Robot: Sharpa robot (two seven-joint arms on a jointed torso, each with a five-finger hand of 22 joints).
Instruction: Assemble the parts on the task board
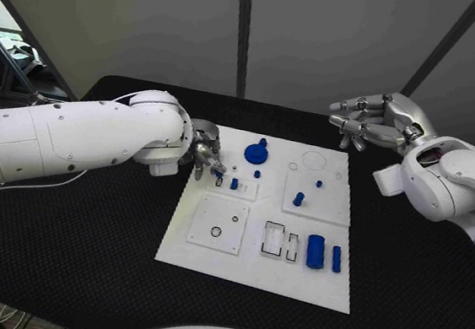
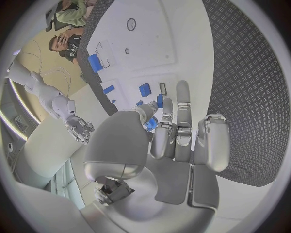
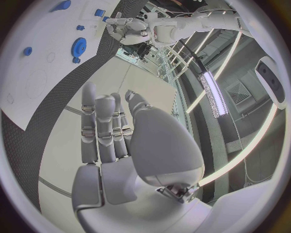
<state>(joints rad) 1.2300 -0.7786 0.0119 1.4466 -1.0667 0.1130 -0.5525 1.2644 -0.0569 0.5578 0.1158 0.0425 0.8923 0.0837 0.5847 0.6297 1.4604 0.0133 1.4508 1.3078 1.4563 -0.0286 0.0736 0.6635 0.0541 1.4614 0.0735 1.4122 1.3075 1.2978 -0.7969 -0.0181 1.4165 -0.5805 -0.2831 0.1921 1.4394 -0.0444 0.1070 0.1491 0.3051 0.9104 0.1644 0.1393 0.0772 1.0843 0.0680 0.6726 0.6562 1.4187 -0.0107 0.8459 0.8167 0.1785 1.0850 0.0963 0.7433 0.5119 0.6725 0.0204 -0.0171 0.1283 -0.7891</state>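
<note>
The white task board (image 1: 205,253) lies mid-table. On it are a blue gear (image 1: 256,155), a blue peg (image 1: 298,199), a thick blue cylinder (image 1: 315,251) and a thin blue bar (image 1: 336,259). My left hand (image 1: 200,154) hovers at the board's far left corner and pinches a small blue part (image 2: 151,124) between thumb and fingers, just over the small plate there (image 1: 238,187). In the left wrist view the board (image 2: 152,43) stretches beyond the fingers (image 2: 182,109). My right hand (image 1: 374,123) hangs above the table beyond the board's far right corner, fingers apart, holding nothing; its fingers (image 3: 103,131) are bare.
Rectangular slots (image 1: 273,238) and a round hole (image 1: 217,232) mark the board's near half, and a faint circle outline (image 1: 313,159) its far right. The black table (image 1: 427,282) extends on both sides. A dark panelled wall (image 1: 244,20) stands behind the table.
</note>
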